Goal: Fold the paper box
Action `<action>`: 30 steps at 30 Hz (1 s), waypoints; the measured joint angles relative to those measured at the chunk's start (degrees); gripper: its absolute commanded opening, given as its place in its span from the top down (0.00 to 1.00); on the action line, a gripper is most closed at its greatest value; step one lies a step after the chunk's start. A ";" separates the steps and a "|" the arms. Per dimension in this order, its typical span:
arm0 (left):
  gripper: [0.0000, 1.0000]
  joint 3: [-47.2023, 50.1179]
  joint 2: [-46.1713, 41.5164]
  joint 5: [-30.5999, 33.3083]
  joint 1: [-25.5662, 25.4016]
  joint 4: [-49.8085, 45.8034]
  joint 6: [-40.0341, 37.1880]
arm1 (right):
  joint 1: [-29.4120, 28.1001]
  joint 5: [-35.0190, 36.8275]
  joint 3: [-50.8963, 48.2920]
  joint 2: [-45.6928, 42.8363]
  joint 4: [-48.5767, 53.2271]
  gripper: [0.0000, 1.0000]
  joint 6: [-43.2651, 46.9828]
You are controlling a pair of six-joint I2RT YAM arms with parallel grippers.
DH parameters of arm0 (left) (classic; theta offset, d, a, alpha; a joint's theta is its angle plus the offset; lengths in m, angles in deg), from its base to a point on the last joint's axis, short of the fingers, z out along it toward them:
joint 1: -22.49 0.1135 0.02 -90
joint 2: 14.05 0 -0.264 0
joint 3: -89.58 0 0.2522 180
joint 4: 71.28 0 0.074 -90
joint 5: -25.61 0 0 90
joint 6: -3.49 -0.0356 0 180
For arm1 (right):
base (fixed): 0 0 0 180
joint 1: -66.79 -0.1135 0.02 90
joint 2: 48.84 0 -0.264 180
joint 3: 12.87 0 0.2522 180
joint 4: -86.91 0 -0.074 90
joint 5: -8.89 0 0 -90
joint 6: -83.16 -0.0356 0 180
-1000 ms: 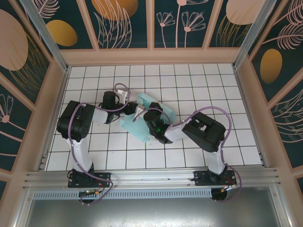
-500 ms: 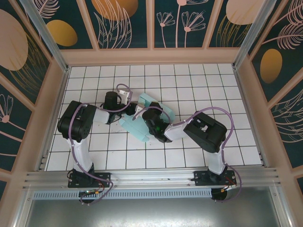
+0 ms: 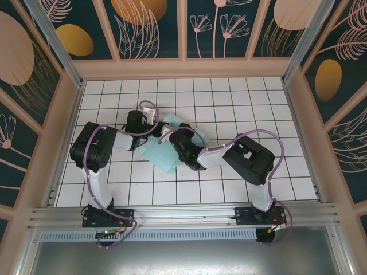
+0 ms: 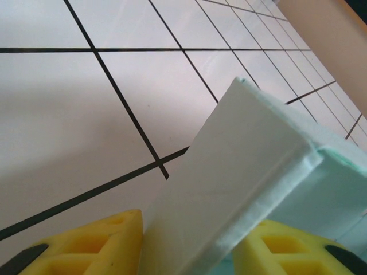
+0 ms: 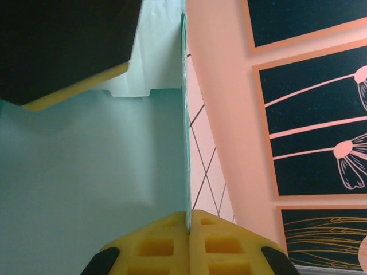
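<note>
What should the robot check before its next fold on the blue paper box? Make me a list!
1. Is the right gripper pinching the paper box? Ok, it is closed on a thin upright edge.
2. Is the left gripper holding a panel? Ok, card fills the gap between its fingers.
3. Is the box lying on the table, away from the edges? Ok.
4. Is the box fully folded? Not ok, it looks half-open from above.
5. Are the creases lined up? Cannot tell, the grippers cover them.
</note>
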 measured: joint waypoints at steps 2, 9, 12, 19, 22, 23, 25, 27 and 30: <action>0.61 0.00 0.00 0.02 0.02 0.44 0.26 | 0.00 -0.20 0.31 0.00 0.98 1.00 -0.87; 0.75 0.00 0.17 0.57 0.13 0.63 0.39 | 0.00 0.09 1.27 0.00 3.13 1.00 -1.44; 0.80 0.00 0.20 0.72 0.13 0.59 0.04 | 0.00 0.48 1.64 0.00 3.50 1.00 -1.40; 0.82 0.00 0.22 0.70 0.11 0.59 -1.46 | 0.00 1.11 2.38 0.00 4.52 0.81 -1.64; 0.83 0.20 0.22 0.28 0.09 0.68 -1.81 | -0.07 0.35 3.37 -0.07 5.31 0.61 -3.58; 0.83 0.26 0.22 0.15 0.09 0.72 -1.84 | -0.07 -0.22 3.74 -0.26 5.64 0.55 -4.33; 0.83 0.42 0.22 -0.24 0.04 0.83 -1.84 | -0.17 -1.42 4.17 -0.94 6.71 0.46 -6.14; 0.83 0.52 0.22 -0.42 0.00 0.85 -1.79 | -0.35 -3.41 4.26 -2.27 8.50 0.37 -8.44; 0.83 0.57 0.22 -0.39 -0.15 0.87 -1.79 | -0.66 -7.06 4.26 -5.46 11.89 0.32 -13.20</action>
